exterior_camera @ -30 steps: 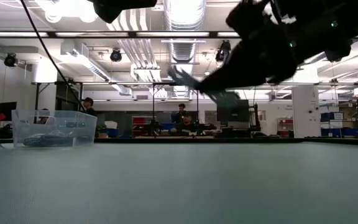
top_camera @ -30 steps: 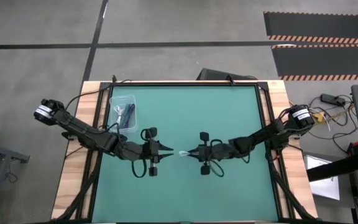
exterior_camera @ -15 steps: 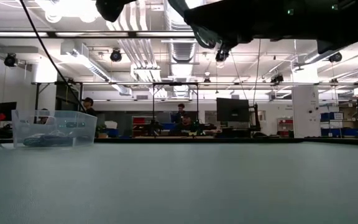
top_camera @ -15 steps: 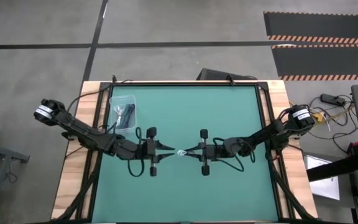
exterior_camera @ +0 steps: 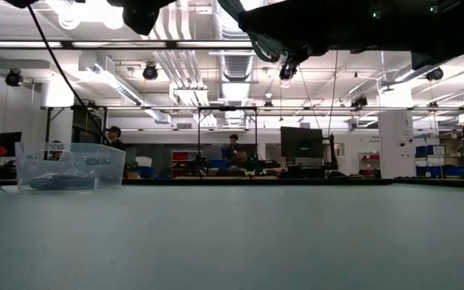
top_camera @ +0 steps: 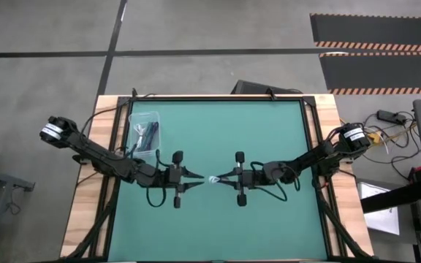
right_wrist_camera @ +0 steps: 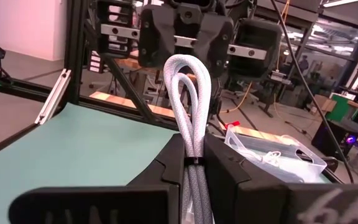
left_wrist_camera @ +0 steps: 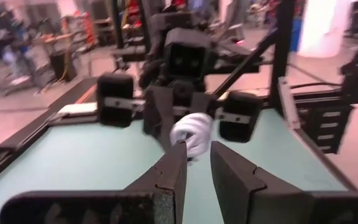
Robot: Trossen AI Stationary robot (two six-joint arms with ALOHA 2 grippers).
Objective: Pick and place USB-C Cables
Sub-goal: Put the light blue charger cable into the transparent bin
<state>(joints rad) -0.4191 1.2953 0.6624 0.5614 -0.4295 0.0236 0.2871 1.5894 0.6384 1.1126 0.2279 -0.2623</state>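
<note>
right gripper (right_wrist_camera: pixel 194 163) is clamped tight on the white cable (right_wrist_camera: pixel 190 102), a braided looped bundle held up over the middle of the green mat (top_camera: pixel 269 139). left gripper (left_wrist_camera: pixel 196 163) faces it, fingers a narrow gap apart, tips right at the loop, not gripping. clear plastic bin (top_camera: pixel 144 132) holds more cables.

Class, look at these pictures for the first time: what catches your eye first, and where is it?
The two arms meet nose to nose over the middle of the green table. The right gripper holds a looped white cable toward the left gripper. A clear tub with more cables sits near the table's far left corner.
</note>
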